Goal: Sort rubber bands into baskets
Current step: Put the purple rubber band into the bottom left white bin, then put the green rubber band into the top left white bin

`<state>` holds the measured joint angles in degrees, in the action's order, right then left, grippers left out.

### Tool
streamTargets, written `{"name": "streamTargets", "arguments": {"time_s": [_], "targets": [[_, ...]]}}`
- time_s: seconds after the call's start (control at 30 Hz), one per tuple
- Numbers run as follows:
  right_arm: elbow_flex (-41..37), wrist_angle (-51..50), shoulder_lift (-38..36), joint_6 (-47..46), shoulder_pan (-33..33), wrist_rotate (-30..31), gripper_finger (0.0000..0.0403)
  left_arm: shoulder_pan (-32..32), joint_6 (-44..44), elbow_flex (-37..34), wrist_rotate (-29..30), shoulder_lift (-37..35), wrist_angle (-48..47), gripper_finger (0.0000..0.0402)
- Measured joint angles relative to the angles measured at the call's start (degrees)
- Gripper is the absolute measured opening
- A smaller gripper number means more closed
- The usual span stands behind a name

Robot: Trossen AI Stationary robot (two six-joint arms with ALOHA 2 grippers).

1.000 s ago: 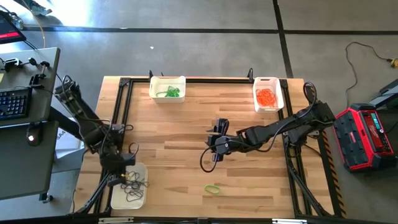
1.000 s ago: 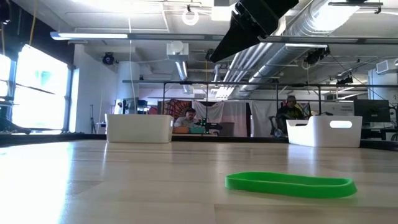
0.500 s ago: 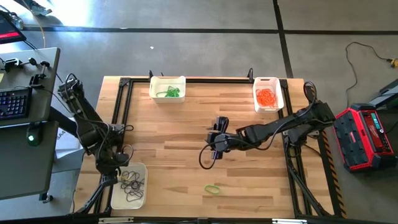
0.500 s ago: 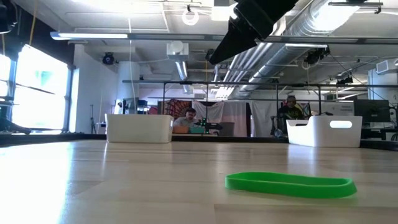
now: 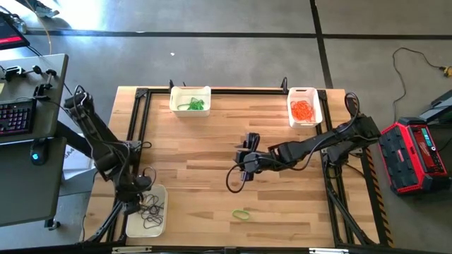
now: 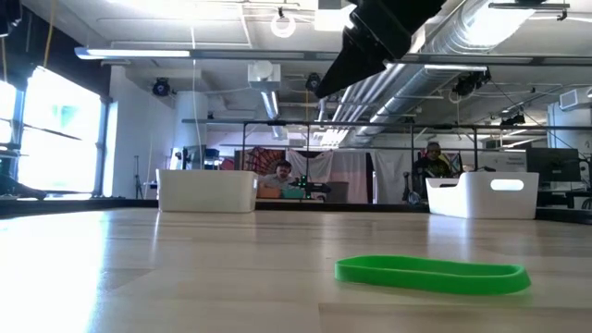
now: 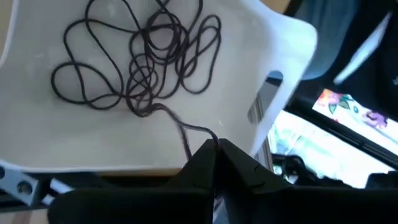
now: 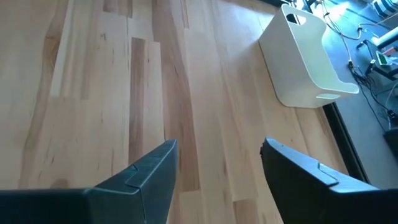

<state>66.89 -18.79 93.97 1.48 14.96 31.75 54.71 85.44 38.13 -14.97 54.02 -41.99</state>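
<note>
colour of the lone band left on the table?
Green band; clearest in the low view.

Pale planked wood table (image 5: 212,148), smooth white plastic baskets (image 7: 273,74).

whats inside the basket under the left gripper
A tangle of dark rubber bands lies on the floor of the white basket. One strand runs up between the shut tips of the left gripper. The gripper's body covers part of the basket's left edge, so anything there cannot be seen.

Open wood around the green band (image 5: 241,214); right arm (image 5: 311,148) overhangs mid-table.
</note>
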Motion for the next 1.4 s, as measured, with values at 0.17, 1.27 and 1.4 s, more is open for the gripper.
{"name": "streamTargets", "arguments": {"time_s": [0.17, 1.27, 1.4], "targets": [[0.00, -2.37, 0.00, -0.25, 0.00, -1.66, 0.0222, -1.27, 0.01, 0.00, 0.18, 4.92, 3.68, 0.0038], [-16.06, 14.16, 0.04, -30.40, 12.66, -31.34, 0.0101, -5.65, -4.55, -0.02, 3.59, 10.91, 16.68, 0.0143], [-16.06, 14.30, 0.04, -35.42, 14.28, -31.10, 0.0101, -6.66, -4.62, -0.02, 3.55, 10.91, 16.67, 0.0143]]}}
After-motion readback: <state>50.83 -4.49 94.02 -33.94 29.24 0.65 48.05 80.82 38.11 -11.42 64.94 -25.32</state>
